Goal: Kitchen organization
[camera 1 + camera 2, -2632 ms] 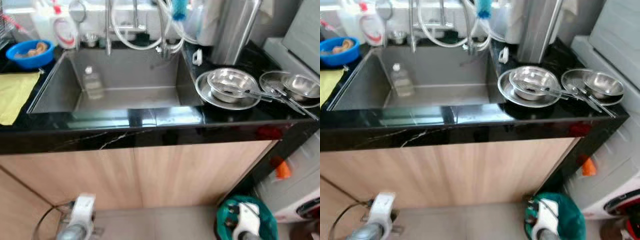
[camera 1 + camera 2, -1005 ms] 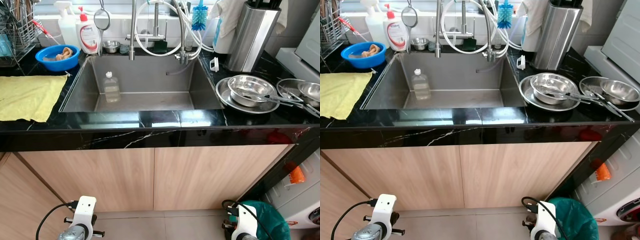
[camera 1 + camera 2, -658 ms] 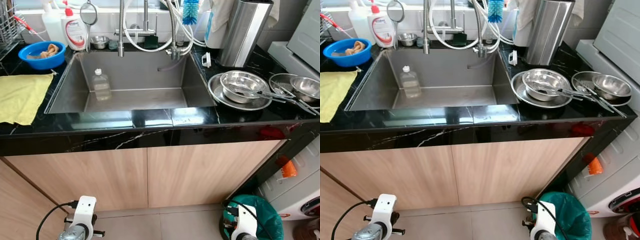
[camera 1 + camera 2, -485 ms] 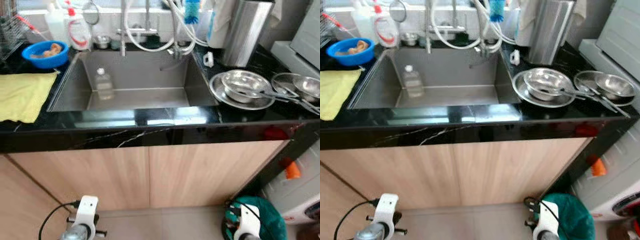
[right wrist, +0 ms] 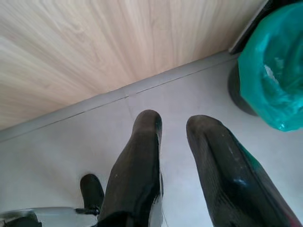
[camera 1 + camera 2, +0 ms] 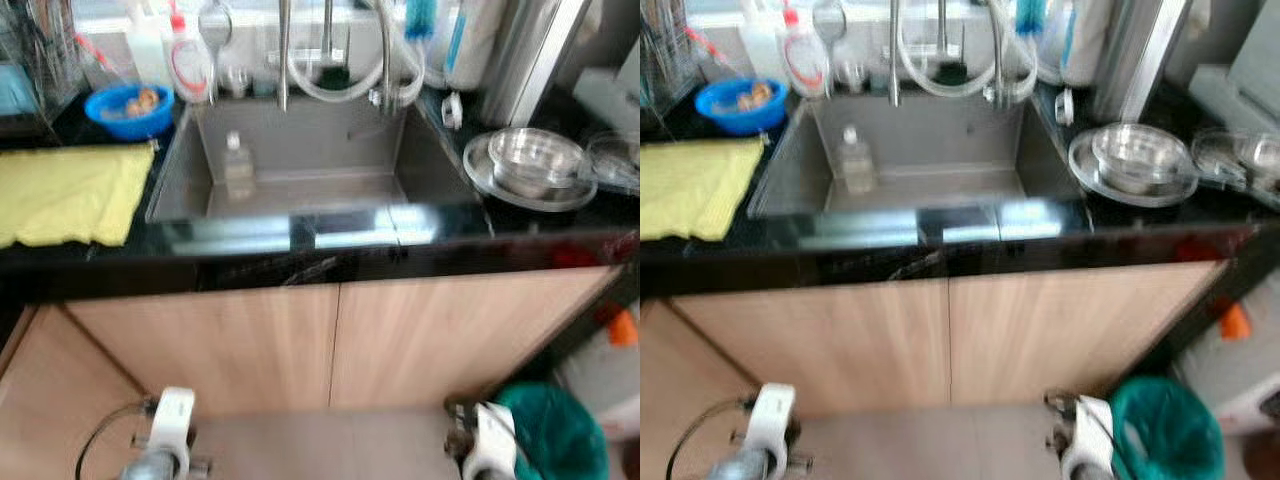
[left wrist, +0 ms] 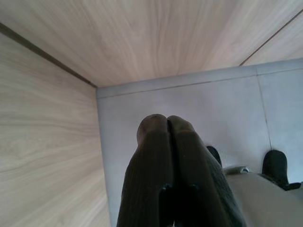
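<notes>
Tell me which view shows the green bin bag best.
The right wrist view: the bin bag is sharp and close beside the open right gripper. Both eye views show it blurred at the bottom right, on the floor by the cabinet.

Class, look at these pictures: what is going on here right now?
A humanoid robot stands facing a kitchen sink set in a black counter. Nothing is being handled: both arms hang low by the wooden cabinet doors, the left gripper shut, the right gripper open. A small bottle stands in the sink, a yellow cloth lies to its left, steel bowls to its right.
</notes>
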{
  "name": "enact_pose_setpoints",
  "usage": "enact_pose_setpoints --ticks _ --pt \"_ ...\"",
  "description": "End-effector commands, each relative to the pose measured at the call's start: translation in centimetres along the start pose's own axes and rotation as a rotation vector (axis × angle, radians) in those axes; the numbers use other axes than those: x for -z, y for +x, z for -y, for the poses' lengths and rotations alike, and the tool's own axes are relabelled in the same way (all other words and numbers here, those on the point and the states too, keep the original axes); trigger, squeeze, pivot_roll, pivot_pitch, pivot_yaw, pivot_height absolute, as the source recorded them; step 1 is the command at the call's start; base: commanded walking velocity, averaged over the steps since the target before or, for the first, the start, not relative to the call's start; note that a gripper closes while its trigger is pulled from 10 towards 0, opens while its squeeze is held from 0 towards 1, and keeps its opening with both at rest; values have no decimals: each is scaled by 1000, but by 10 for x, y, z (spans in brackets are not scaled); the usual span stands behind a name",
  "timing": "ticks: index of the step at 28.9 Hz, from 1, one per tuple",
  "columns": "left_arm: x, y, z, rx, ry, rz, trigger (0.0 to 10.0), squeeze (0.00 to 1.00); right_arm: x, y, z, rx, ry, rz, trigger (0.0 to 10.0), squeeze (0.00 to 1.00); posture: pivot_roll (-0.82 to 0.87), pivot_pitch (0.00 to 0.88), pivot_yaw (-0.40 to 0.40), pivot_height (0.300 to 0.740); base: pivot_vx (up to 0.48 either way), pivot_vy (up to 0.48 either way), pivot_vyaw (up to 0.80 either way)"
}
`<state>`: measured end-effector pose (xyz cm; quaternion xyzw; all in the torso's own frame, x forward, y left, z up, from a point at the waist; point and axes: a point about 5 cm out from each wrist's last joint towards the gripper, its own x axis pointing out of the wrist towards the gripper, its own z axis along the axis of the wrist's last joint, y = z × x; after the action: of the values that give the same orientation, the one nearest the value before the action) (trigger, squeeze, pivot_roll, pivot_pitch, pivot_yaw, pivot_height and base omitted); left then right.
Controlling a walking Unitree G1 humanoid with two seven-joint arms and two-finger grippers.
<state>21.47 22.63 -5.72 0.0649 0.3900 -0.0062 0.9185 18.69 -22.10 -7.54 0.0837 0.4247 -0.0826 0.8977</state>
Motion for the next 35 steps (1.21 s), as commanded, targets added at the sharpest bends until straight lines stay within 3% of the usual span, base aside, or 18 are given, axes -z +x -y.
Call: enact_pose_setpoints --ticks 1,35 --pt "3 -1 -3 -7 -5 -4 10000 0 -1 0 -1 -1 9 7 10000 0 31 0 0 740 0 0 0" --pt "3 -1 -2 -13 7 -17 10000 0 1 0 -1 3 14 10 10000 0 31 0 0 740 0 0 0"
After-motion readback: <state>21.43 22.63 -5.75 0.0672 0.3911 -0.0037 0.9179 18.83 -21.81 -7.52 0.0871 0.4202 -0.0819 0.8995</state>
